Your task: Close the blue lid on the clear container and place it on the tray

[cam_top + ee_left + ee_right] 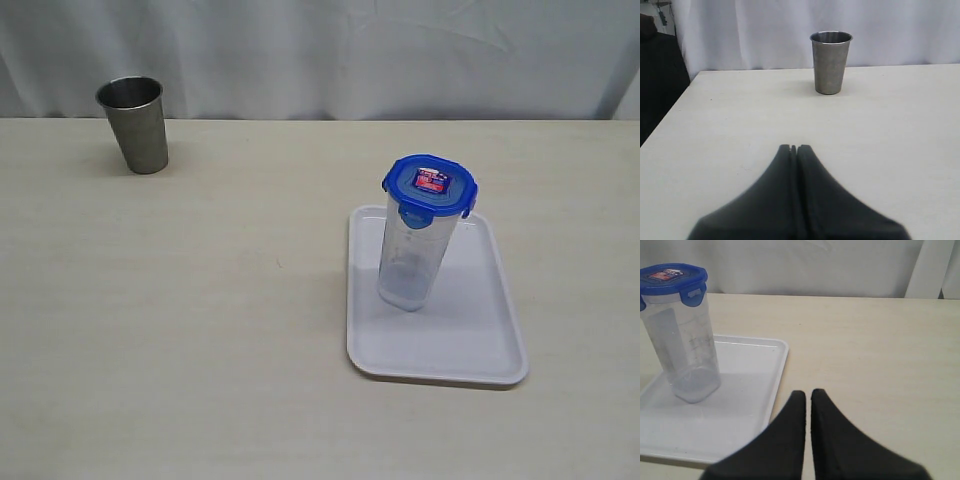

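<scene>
The clear container [410, 260] stands upright on the tray [480, 350], towards the tray's far left part, with the blue lid [429, 186] seated on its mouth and the flaps folded down the sides. Through the translucent walls it looks empty. A red-and-white sticker sits on the lid's top face. The tray lies flat on the right half of the pale, wood-grained worktop [200, 300], white and glossy, with rounded corners and a low rim. Well apart, at the far left, a tapered steel cup [133, 123] stands upright with a dull brushed surface; I can't make out whether anything is inside.

Neither arm shows in the exterior view. The left tool [794, 148] hangs well above bare worktop facing the cup, its black fingers pressed together on nothing. The right tool [807, 392] hangs well above the worktop, back from the tray, fingers all but touching with only a thin slit between them, gripping nothing.
</scene>
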